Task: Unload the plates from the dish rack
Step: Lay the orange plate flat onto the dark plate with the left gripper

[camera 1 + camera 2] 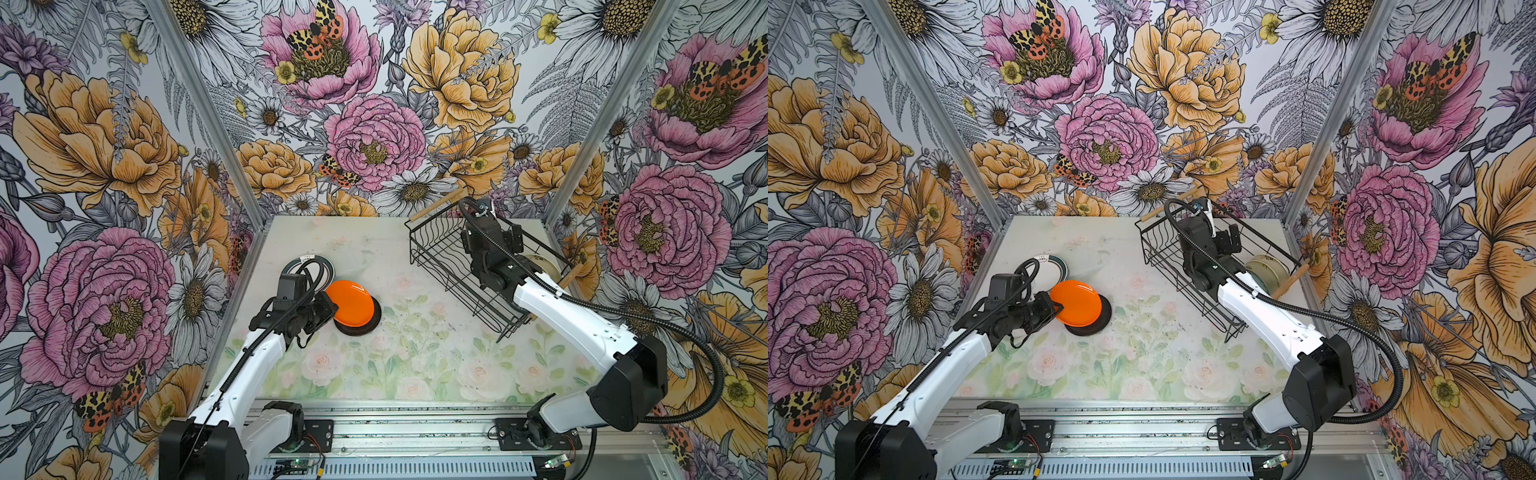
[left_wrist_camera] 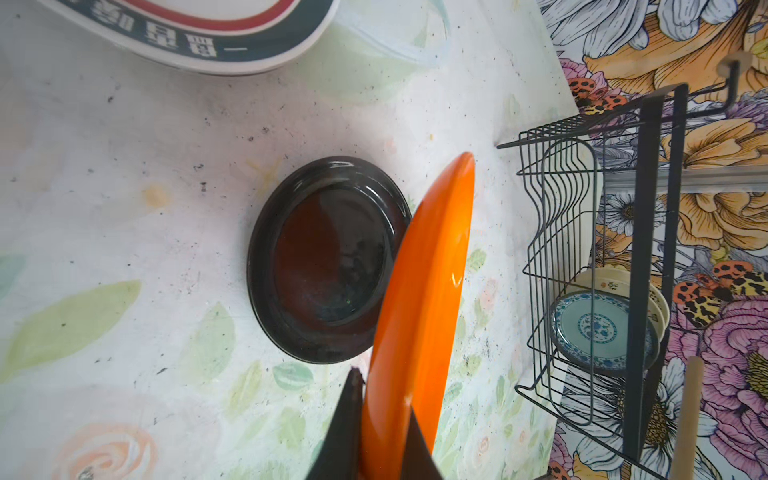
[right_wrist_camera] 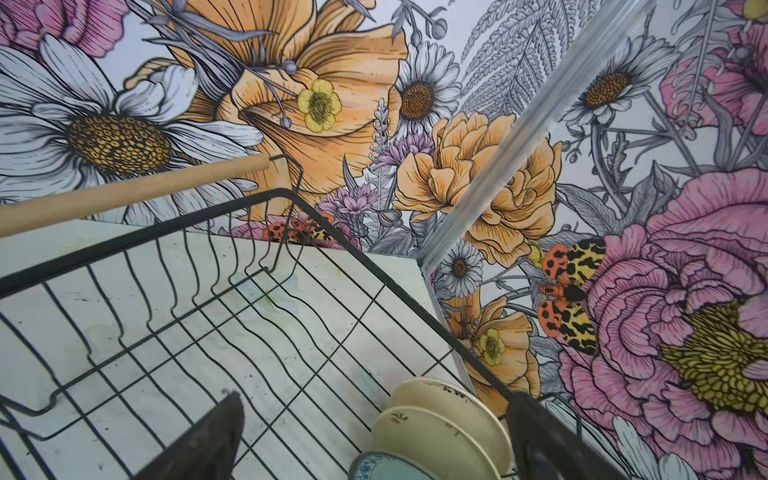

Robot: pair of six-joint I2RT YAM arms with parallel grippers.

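Left end effector (image 1: 333, 309) is clenching the glossy round orange plate (image 1: 353, 305) by its rim above a round black plate (image 1: 362, 331); such thin purchase is risking a slip.

walls (image 1: 374, 124): bold floral wallpaper | tabletop (image 1: 415, 365): pale rose print

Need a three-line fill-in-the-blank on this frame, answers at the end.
1. The left gripper holds the orange plate over a ___ plate.
2. Over the dish rack, the right gripper stands ___.
3. The white dark-rimmed plate lies on the ___.
Missing: black; open; table.
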